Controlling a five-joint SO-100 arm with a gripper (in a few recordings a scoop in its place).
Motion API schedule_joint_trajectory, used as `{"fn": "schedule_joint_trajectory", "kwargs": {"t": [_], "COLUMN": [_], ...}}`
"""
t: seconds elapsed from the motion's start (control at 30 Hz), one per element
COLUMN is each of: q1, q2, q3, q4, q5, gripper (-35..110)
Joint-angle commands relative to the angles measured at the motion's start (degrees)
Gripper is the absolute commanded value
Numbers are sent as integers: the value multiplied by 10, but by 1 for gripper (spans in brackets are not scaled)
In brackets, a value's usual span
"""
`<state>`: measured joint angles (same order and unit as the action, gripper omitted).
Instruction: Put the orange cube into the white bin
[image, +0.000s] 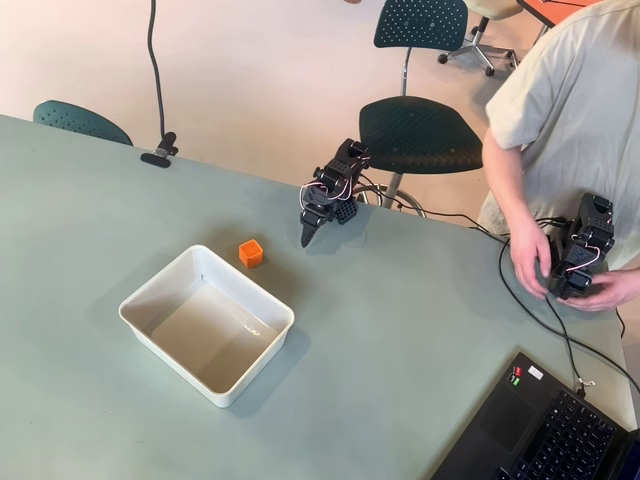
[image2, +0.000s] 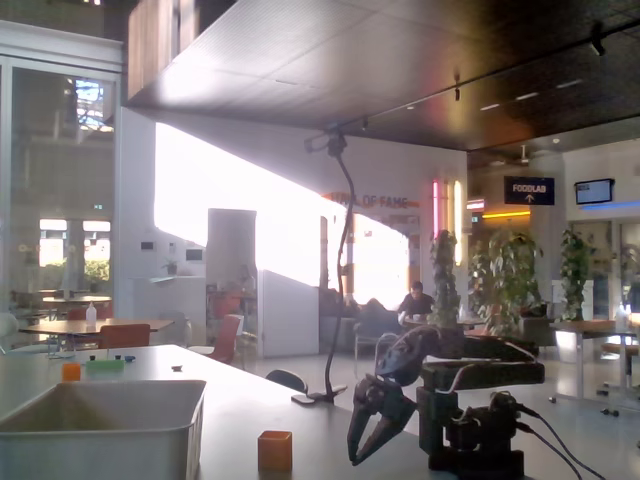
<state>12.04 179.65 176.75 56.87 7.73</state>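
The orange cube (image: 251, 253) sits on the grey-green table (image: 400, 330), just beside the far corner of the white bin (image: 206, 322) and apart from it, not yet inside. The robot's gripper (image: 307, 237) hangs nose-down to the right of the cube in the overhead view, with a bare strip of table between them; the cube lies between the fingers and the bin, so a reach toward the cube is also a reach toward the bin. In the fixed view the cube (image2: 275, 451) stands left of the gripper (image2: 362, 447), and the bin (image2: 100, 430) is further left again. The fingers are fully shut and hold nothing. The cube is square on every face, with no long axis to line up with, though it sits a little turned relative to the bin's edge. The pickup looks not yet begun: the fingers must travel sideways toward the cube and lower around it.
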Motion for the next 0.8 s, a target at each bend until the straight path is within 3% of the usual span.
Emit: {"fn": "schedule_joint_trajectory", "kwargs": {"t": [0.0,0.77], "q1": [4,9], "q2": [-2,-2], "q3": [-1,-2], "q4": [2,2], "q5": [-3,-1], "gripper": [-2,-2]}}
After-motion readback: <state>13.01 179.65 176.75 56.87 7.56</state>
